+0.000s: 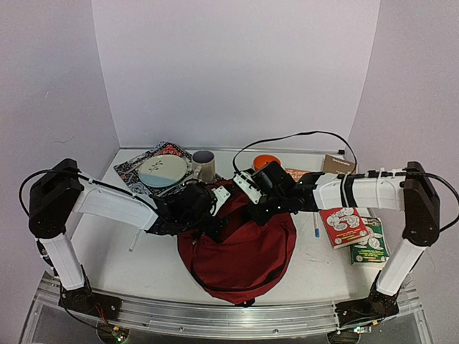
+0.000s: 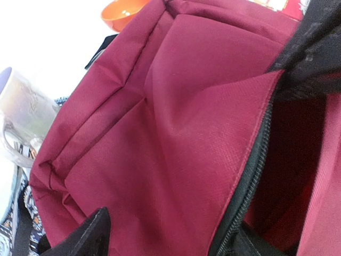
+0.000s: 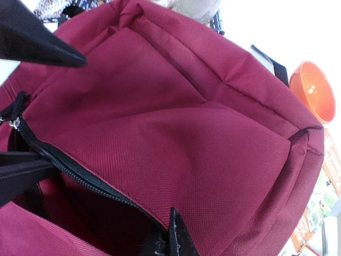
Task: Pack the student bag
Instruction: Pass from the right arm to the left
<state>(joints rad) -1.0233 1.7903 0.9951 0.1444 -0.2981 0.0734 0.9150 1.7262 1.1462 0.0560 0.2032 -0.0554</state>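
A: So, where's the student bag (image 1: 240, 251)?
B: Middle of the table (image 1: 150, 261), lying down between both arms; top end toward the far wall; main zip open.
A: Handling?
B: Soft cloth, no stiffness visible; probably light; it will likely sag wherever it's unsupported; best held at the zip edge (image 3: 80, 178) or a seam, not mid-panel.
A: Pincers?
B: Right gripper (image 3: 171, 237) pinched together on that zip edge; left gripper (image 2: 168, 242) has jaws apart, one finger outside and one inside the mouth, flap between; not clamped.
A: Contents?
B: Nothing visible in the part of the inside that shows; deeper is dark. Orange bowl (image 3: 314, 90) looks empty; mug (image 1: 204, 165), can't tell.
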